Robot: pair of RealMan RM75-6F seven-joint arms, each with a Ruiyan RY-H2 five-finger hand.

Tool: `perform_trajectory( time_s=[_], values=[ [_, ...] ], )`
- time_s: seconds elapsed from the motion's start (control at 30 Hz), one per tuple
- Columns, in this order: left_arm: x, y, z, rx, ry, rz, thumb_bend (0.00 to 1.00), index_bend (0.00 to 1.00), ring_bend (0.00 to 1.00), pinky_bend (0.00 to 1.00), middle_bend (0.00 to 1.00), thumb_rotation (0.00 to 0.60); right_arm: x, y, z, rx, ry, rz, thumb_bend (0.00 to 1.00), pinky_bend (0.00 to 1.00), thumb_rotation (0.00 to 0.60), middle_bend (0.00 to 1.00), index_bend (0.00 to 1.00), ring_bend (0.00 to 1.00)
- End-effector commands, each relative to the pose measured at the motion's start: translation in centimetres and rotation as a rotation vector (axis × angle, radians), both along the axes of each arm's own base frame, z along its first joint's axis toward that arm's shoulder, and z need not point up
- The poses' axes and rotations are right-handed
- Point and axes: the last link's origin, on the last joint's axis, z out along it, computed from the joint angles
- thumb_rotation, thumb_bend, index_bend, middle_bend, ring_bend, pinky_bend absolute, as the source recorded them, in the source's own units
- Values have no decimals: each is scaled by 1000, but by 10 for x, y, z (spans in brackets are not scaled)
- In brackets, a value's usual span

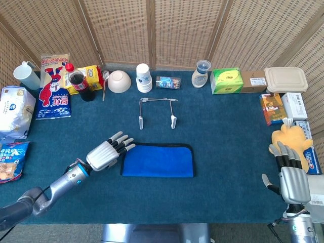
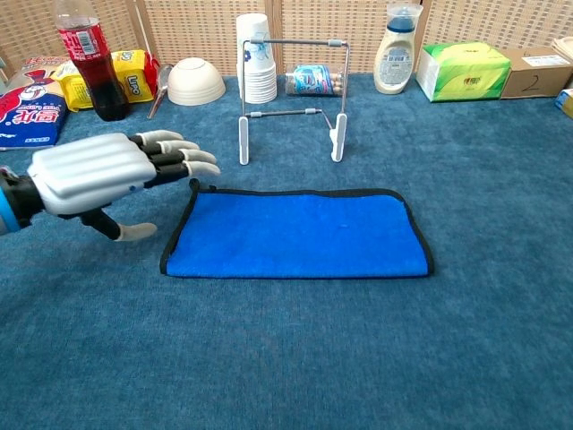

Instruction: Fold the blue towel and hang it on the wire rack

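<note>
The blue towel [image 1: 158, 160] [image 2: 300, 233], black-edged and folded into a long rectangle, lies flat in the middle of the table. Behind it stands the wire rack [image 1: 157, 112] [image 2: 292, 94], bare. My left hand [image 1: 108, 152] [image 2: 103, 168] hovers just left of the towel's far-left corner, fingers spread and extended toward it, holding nothing. My right hand [image 1: 289, 174] is at the table's right edge, fingers apart and pointing away from me, far from the towel; the chest view does not show it.
Along the back stand a cola bottle [image 2: 90, 58], a white bowl [image 2: 196, 81], stacked paper cups [image 2: 255, 57], a bottle [image 2: 396, 38] and a green tissue box [image 2: 463, 70]. Snack bags [image 1: 54, 87] crowd the left side, boxes and a yellow toy [image 1: 291, 143] the right.
</note>
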Motion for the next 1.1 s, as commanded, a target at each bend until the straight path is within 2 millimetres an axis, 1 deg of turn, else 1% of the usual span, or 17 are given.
perform_trajectory(
  time_s=[0.03, 0.33, 0.57, 0.93, 1.1],
  values=[
    [3, 2, -6, 4, 11, -15, 151, 0, 0, 0, 0, 600, 0, 1, 0, 2, -6, 0, 291, 0, 600, 35, 90, 0],
    [8, 5, -18, 6, 32, -46, 153, 0, 0, 0, 0, 600, -1, 4, 4, -4, -27, -11, 290, 0, 600, 34, 89, 0],
    [15, 6, -25, 4, 10, -56, 152, 9, 0, 0, 0, 600, -2, 6, 5, -8, -34, -20, 290, 0, 600, 34, 87, 0],
    [26, 8, -28, 5, -75, -56, 151, 69, 0, 0, 4, 600, -3, 8, 8, -17, -42, -33, 290, 0, 600, 34, 87, 0],
    [31, 8, -29, -4, -105, -62, 152, 136, 0, 0, 39, 600, -3, 9, 10, -22, -47, -36, 290, 0, 600, 34, 87, 0]
  ],
)
